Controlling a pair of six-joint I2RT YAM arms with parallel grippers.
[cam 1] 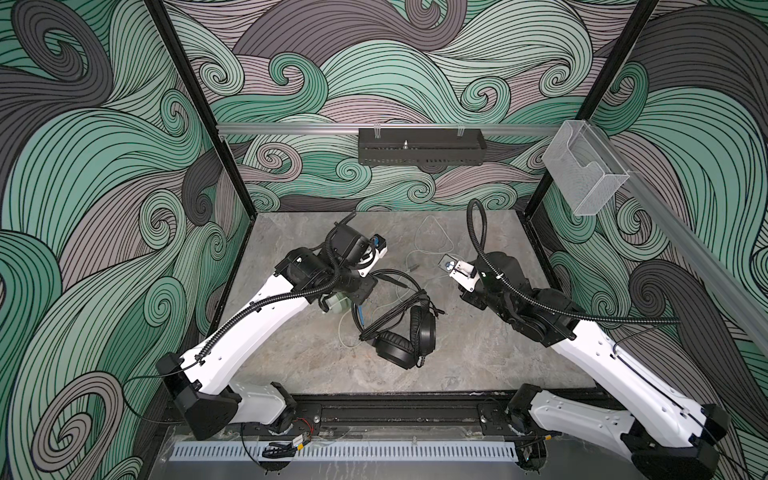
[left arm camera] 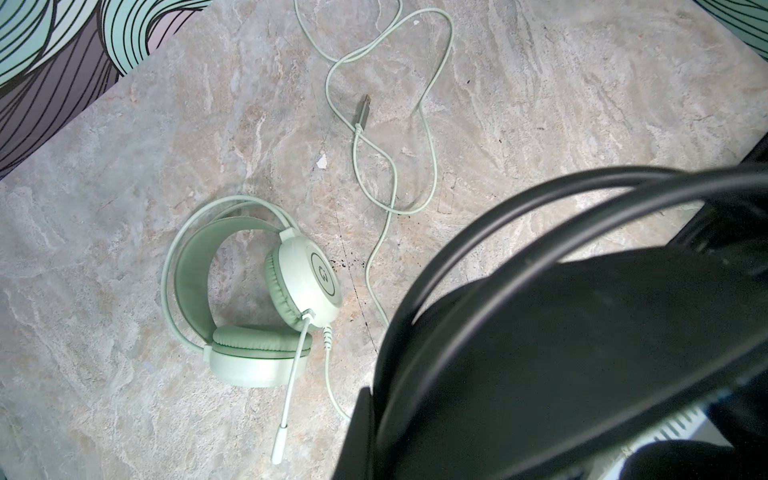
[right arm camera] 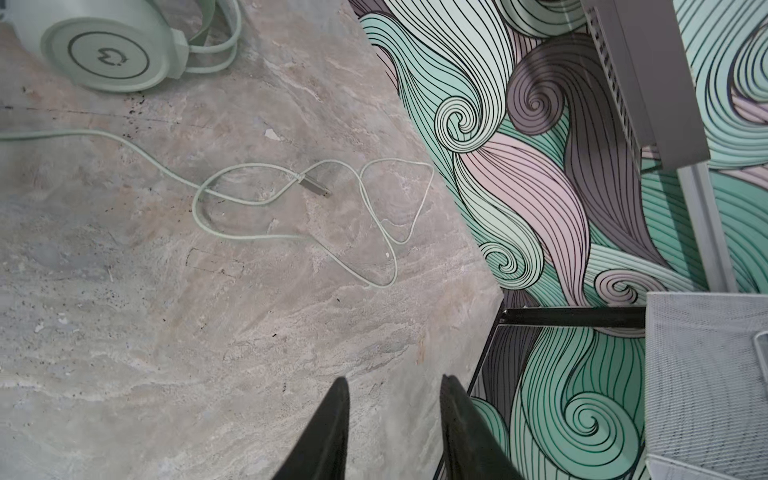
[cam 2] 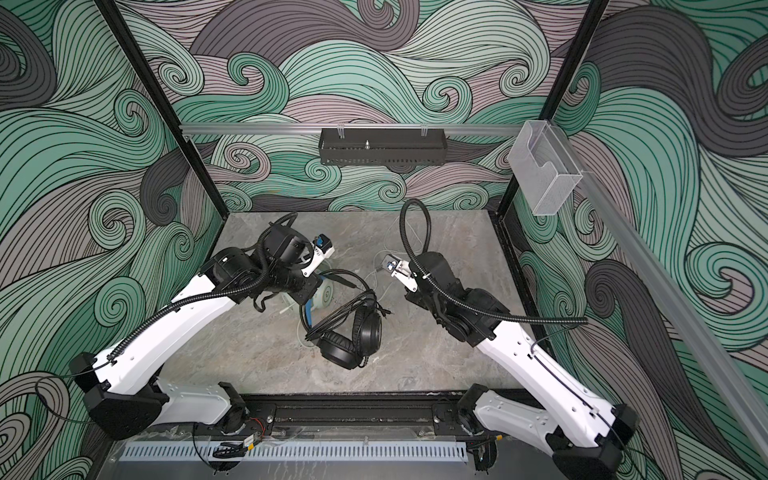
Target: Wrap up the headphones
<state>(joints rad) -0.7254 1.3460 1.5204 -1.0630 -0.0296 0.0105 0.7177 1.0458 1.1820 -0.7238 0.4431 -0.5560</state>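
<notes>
The black headphones (cam 1: 401,332) hang in the air over mid-table with the black cable bunched across them. My left gripper (cam 1: 360,296) is shut on their headband, whose thin black arcs (left arm camera: 540,199) fill the left wrist view. The mint-green headphones (left arm camera: 249,299) lie on the marble under my left arm, partly hidden in both top views (cam 2: 325,296). Their pale cable (right arm camera: 291,208) loops loosely toward the back, ending in a metal plug (left arm camera: 362,109). My right gripper (right arm camera: 392,384) hangs open and empty over bare table, to the right of the cable (cam 1: 432,237).
A black perforated tray (cam 1: 419,151) hangs on the back rail. A light grey mesh box (cam 1: 584,174) is mounted on the right wall rail. Patterned walls and black frame posts close in the marble table (cam 1: 478,353) on three sides.
</notes>
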